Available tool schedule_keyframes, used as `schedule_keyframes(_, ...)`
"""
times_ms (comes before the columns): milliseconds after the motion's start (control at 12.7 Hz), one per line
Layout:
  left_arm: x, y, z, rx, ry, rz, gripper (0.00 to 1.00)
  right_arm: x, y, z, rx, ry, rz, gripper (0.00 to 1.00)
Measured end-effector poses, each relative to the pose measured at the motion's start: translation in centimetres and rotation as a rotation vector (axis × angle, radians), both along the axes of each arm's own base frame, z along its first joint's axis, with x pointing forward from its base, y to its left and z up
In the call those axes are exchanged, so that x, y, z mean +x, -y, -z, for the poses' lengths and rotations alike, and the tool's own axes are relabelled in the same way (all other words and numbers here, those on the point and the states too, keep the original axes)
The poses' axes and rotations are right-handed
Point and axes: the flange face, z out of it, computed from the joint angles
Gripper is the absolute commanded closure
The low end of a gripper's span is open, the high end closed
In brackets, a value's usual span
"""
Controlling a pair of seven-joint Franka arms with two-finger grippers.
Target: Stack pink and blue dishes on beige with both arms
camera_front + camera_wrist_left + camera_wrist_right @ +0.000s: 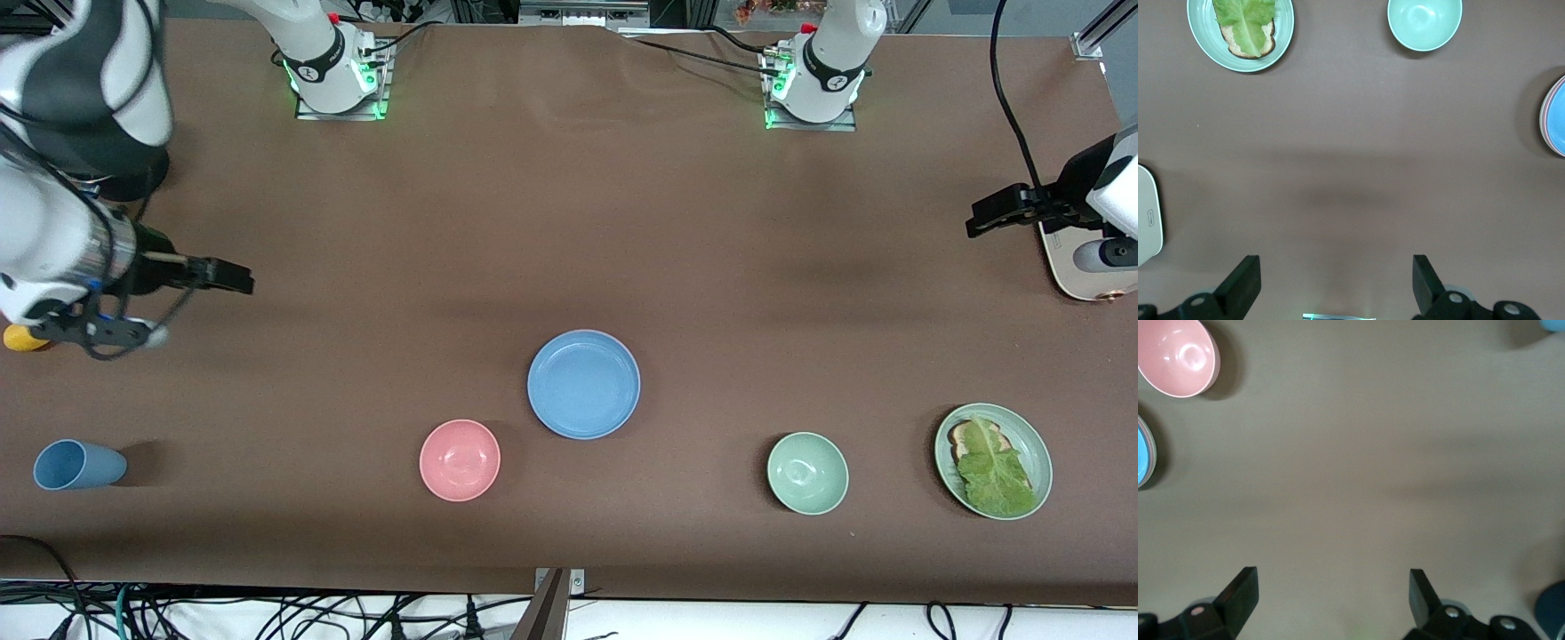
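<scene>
The blue plate lies near the table's middle. In the left wrist view a thin pink rim shows under the blue plate, so it lies on top of the pink one. The beige plate lies under the pink one, its rim showing. My right gripper hangs open over bare table at the right arm's end, nothing between its fingers. My left gripper hangs open over bare table at the left arm's end, also holding nothing.
Nearer the front camera stand a blue cup, a pink bowl, a pale green bowl and a pale green plate with bread and lettuce. A cream appliance sits under the left arm. A yellow thing lies under the right arm.
</scene>
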Motion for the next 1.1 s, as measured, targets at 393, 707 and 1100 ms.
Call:
schedule_keyframes(393,0.0,0.2,-0.1,0.0,0.002,0.004,0.0,-5.9,4.5,-5.4,-0.015,0.05,0.01,0.0)
schedule_keyframes(707,0.0,0.4,-0.1,-0.001,0.003,0.007,0.0,-8.6,6.0,-2.9,-0.01,0.09,0.04,0.0)
schedule_keyframes(1100,0.0,0.4,-0.1,-0.003,0.003,0.013,0.0,-8.5,6.5,-3.5,-0.019,0.101,0.045,0.0)
